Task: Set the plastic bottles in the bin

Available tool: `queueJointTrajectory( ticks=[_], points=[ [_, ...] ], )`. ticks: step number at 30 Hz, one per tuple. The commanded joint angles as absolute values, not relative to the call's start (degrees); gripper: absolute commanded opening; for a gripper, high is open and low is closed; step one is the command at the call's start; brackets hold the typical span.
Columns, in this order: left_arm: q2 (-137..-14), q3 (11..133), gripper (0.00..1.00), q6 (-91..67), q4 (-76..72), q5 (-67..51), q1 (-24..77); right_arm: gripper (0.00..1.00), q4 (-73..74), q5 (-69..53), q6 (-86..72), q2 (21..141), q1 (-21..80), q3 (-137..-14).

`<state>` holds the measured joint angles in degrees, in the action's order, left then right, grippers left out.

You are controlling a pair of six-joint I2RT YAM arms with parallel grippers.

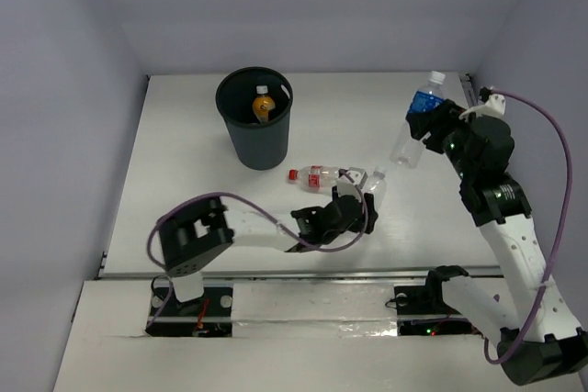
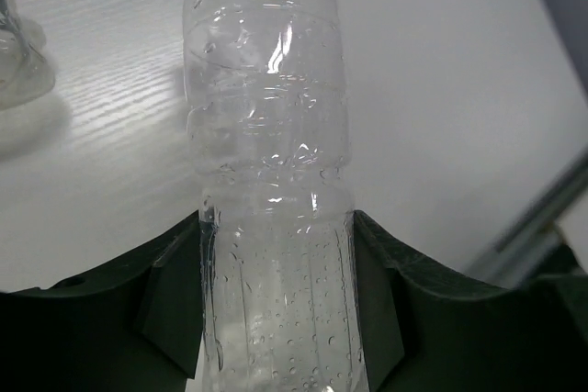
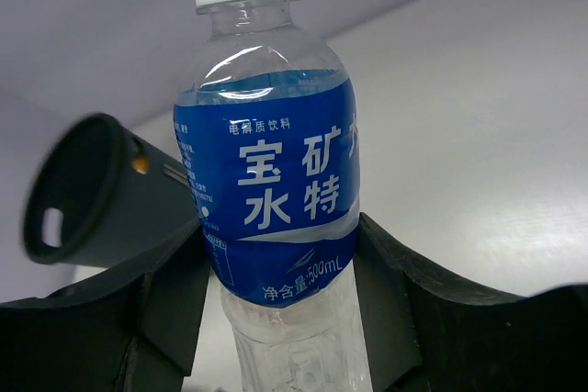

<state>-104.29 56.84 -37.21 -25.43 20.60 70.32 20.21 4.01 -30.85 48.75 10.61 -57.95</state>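
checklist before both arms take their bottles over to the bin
1. Left end effector closed on the clear bottle: ok.
2. Right end effector closed on the blue bottle: ok.
3. Bin upright, mouth open: ok.
4. Room in the bin, only an orange bottle seen inside: ok.
5. Red-label bottle lies close beside the left end effector, clearance for the lift: cannot tell.

Plain clear bottle (image 2: 274,181), both ends off-frame.
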Motion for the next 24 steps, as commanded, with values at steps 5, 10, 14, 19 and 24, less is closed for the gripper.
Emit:
queueJointTrajectory(
  ticks=[5,10,14,19,24],
  points=[
    [-79.32,44.05,0.41,-37.0,-31.29,24.33,74.26,0.59,4.58,-2.32,-32.7,61.32,19.58,-74.93],
    [-64.98,34.64,0.41,-40.86,-24.71,29.52,75.32,0.6,3.51,-0.18,-25.94,79.16,30.57,-91.9],
    [-51.55,31.21,0.41,-44.47,-15.84,35.93,75.94,0.61,3.95,-2.79,-22.86,95.66,33.57,-106.94],
    [-41.23,28.83,0.4,-47.63,-4.95,41.04,76.99,0.61,6.76,-3.25,-19.34,107.65,35.6,-123.71],
    [-37.97,29.09,0.4,-48.16,-1.49,43.42,76.99,0.61,5.02,-4.31,-20.39,117.76,36.82,-132.35]
  ],
)
